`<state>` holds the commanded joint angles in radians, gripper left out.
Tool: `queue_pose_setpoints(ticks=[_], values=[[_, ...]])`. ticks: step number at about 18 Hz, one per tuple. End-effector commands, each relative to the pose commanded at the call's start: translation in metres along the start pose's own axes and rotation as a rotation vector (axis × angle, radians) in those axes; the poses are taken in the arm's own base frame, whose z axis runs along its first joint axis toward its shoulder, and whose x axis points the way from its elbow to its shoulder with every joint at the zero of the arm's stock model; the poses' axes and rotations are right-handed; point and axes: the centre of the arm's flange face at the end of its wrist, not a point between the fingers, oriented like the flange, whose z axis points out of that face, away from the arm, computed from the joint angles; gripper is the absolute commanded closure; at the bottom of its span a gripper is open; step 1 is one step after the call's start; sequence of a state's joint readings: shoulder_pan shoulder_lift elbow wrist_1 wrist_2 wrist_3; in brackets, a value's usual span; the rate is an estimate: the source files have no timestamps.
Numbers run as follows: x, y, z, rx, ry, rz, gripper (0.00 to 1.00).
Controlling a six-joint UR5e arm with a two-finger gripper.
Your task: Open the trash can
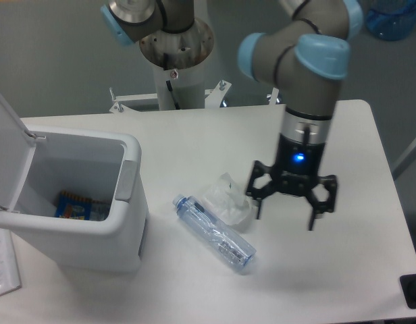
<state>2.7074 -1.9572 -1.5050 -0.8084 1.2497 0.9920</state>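
The trash can (pixel 80 223) sits at the worktop's (pixel 329 135) left edge — lid (pixel 2 115) raised, a blue packet (pixel 76 206) inside, its print unreadable. A clear bottle (pixel 215 233) and crumpled wrap (pixel 228 201) lie beside it. The gripper (pixel 283 216) hangs well right — fingers (pixel 312 217) spread, empty.

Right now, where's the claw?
The claw hangs open over the table's right half, right of the crumpled plastic and bottle, far from the trash can.
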Motion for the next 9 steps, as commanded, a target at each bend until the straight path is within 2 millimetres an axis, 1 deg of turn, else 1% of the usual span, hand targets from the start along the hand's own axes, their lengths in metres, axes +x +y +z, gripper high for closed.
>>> queue_pose_setpoints(ticks=[1,2,3,5,6,7,9], values=[[-0.006,0.004,0.006,-0.032,-0.011,0.065,0.00],[-0.009,0.010,0.019,-0.078,-0.002,0.144,0.00],[-0.011,0.015,0.024,-0.132,0.001,0.222,0.00],[-0.013,0.025,0.028,-0.240,0.004,0.324,0.00],[-0.013,0.027,0.029,-0.270,0.002,0.346,0.00],[-0.011,0.028,0.034,-0.284,0.007,0.351,0.00],[-0.009,0.030,0.039,-0.289,0.015,0.349,0.00]])
